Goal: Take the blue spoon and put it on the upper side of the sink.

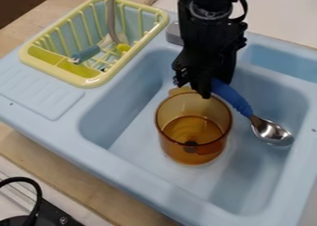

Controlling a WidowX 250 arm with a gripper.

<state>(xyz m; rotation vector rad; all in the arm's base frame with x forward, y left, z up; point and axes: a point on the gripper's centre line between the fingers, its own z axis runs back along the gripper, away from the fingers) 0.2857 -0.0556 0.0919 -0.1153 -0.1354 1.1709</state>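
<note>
The black gripper (212,86) hangs down over the back part of the light blue sink (99,121), just behind an amber see-through pot. It is shut on the handle end of the blue spoon (232,97). From there the blue handle slants down to the right, and the shiny metal bowl lies near the basin's right side. The tip of the handle is hidden by the gripper. Whether the spoon's bowl touches the sink cannot be told.
The amber pot (193,150) stands in the basin, left of the spoon. A yellow-rimmed dish rack (93,80) with utensils sits at the upper left, beside the grey faucet base (174,33). Part of a black object with a cable lies at the lower left.
</note>
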